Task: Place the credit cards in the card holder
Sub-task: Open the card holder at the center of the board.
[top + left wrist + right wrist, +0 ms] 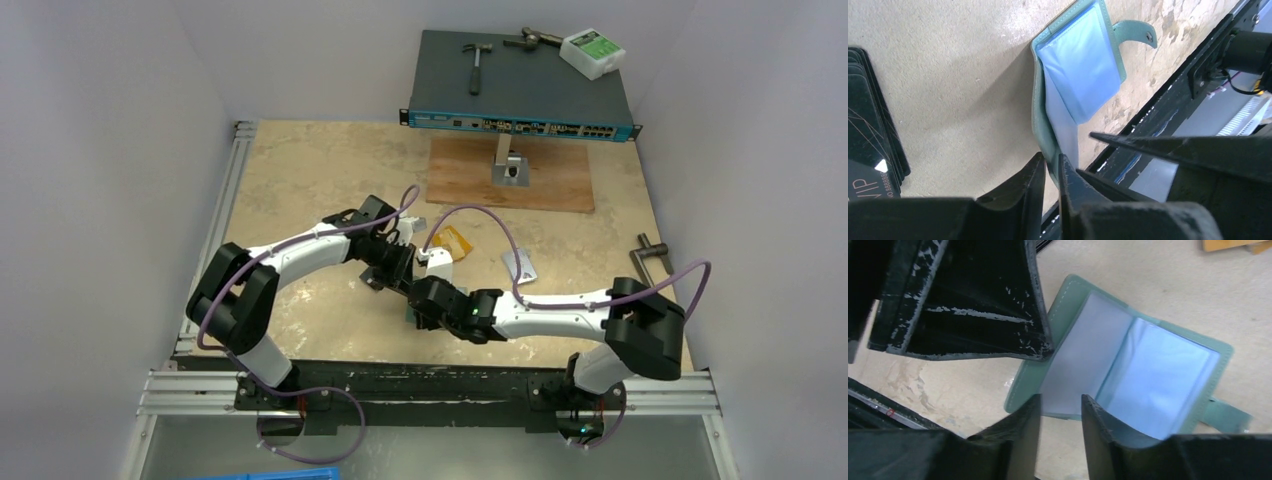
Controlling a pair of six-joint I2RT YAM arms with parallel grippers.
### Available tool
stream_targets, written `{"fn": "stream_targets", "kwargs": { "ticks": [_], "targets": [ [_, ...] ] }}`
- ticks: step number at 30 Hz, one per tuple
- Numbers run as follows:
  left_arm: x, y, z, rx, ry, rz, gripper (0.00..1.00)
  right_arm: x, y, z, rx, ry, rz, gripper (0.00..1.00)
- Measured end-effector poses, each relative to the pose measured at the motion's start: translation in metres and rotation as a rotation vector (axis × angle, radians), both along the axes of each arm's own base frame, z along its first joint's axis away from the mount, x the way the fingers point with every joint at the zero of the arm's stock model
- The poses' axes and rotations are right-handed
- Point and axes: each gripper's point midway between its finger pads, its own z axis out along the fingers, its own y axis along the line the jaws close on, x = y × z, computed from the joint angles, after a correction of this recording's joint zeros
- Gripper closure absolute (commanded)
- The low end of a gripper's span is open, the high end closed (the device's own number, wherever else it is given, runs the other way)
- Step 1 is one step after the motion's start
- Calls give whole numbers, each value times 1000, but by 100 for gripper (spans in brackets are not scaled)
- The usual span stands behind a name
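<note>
The card holder (pixel 1083 65), teal with pale blue lining, is held open, its gripped side lifted off the table, with its snap tab (pixel 1140 32) pointing away. My left gripper (pixel 1050 162) is shut on its teal cover edge. In the right wrist view the card holder (pixel 1148 375) is spread, and my right gripper (pixel 1060 405) stands open with its fingertips astride the near edge of the left leaf. In the top view both grippers, left (pixel 400 270) and right (pixel 425 300), meet over the holder and hide most of it. An orange credit card (pixel 452 242) and a silver-grey one (pixel 520 265) lie just behind them.
A stack of black rounded cards (pixel 868 125) lies to the left of the holder. A wooden board (pixel 510 175) and a raised network switch (pixel 520 90) carrying hammers stand at the back. A metal tool (pixel 650 255) lies at the right. The black front rail (pixel 430 380) runs close by.
</note>
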Motion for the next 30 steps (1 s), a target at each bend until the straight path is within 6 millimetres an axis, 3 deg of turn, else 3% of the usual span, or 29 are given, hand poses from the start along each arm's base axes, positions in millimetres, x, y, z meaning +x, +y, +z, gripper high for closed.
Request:
{"fn": "stream_targets", "kwargs": {
  "ticks": [4,7,15,18,24,30],
  "targets": [
    [3,2,1,-19,19,14,65,-2,10,-14,-4,20,31,76],
    [7,5,4,-39,28,28,59,-3,13,-24,-12,41,45,78],
    [8,4,-5,-53,87,45,57,2,17,-26,69,52,59,80],
    [6,4,-17,-26,123,49,58,3,19,-26,90,53,66,80],
    [3,6,-32,41,136,45,79,3,20,-23,138,52,78,75],
    [5,5,-32,55,119,47,82,6,-10,-5,215,46,20,62]
  ]
}}
